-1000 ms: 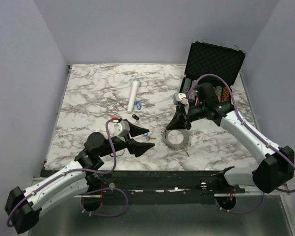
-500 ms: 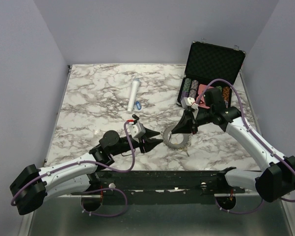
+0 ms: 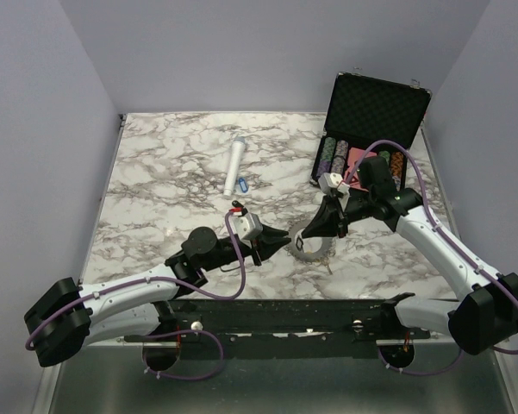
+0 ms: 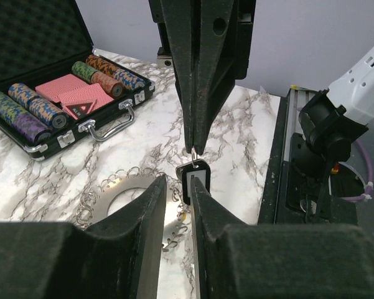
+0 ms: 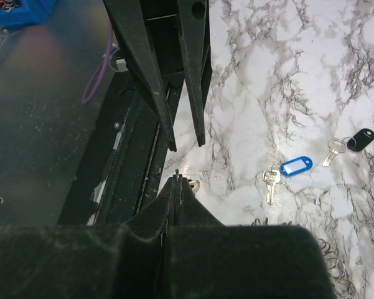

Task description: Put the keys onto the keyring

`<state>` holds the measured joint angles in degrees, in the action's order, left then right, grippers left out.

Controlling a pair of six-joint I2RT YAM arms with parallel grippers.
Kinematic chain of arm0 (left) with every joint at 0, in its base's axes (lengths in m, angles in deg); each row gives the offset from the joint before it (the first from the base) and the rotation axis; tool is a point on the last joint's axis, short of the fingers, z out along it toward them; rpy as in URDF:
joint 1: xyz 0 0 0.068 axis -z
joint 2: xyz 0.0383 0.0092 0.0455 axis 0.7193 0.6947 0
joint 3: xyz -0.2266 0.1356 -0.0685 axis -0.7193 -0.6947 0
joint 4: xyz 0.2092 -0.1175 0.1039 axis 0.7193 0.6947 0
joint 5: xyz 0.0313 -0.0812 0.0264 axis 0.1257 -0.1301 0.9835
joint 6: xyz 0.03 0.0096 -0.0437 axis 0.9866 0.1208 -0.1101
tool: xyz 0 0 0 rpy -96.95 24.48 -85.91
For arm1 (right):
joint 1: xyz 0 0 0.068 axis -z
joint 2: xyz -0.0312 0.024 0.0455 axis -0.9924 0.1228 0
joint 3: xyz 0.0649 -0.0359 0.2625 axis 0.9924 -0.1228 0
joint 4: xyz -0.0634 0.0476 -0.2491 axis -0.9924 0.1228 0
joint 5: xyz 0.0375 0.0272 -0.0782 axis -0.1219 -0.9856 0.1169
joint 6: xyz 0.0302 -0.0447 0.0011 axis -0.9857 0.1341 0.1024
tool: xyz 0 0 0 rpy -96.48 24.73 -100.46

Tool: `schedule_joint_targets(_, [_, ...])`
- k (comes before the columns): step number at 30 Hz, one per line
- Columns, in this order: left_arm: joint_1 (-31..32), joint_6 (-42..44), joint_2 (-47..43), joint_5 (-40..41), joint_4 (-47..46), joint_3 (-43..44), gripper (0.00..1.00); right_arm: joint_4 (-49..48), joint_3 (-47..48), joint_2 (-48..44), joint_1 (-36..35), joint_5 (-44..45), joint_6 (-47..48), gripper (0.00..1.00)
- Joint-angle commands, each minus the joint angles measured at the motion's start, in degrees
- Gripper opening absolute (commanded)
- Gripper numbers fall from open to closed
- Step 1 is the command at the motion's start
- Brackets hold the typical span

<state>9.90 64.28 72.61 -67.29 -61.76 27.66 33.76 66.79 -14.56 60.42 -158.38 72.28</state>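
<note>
Keyring: a flat grey metal ring (image 3: pixel 303 250) with a toothed rim and small wire loops hanging off it is lying on the table, just below the right gripper.
Held key: a small black oblong tag with a white label (image 4: pixel 196 179) is hanging by a thin wire loop from the right gripper's tips, just above the keyring's edge.
Right gripper: its (image 4: pixel 195 144) long black tapered fingers are pressing fully together, pinching that loop.
Left gripper: its (image 4: pixel 178 184) padded fingers are standing a narrow gap apart, just short of the tag.
Other keys: a blue-tagged key (image 5: pixel 295 166) and a second black-tagged key (image 5: pixel 361 138) are lying loose on the marble.
Table: white marble-patterned top (image 3: pixel 155 172) with grey veining, glossy.
Other things: a smooth white cylinder (image 3: pixel 235 166); an open black foam-lined case (image 3: pixel 377 108) holding striped chips (image 4: pixel 25 112).
Room: plain lavender walls (image 3: pixel 241 52).
Change: the left arm is reaching further right than a second ago, its fingers having narrowed from wide; the right gripper is sitting closer to the keyring.
</note>
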Motion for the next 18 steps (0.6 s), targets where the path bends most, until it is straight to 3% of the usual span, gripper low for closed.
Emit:
schedule_joint_targets(1, [0.4, 0.9, 2.3, 0.7, -3.3, 2.6, 0.29, 0.8, -0.6, 0.0, 0.2, -2.5, 1.6, 0.0])
schedule_joint_targets(18, [0.4, -2.0, 6.3, -4.3, -4.4, 4.0, 0.29, 1.0, -0.6, 0.5, 0.1, -2.3, 1.9, 0.0])
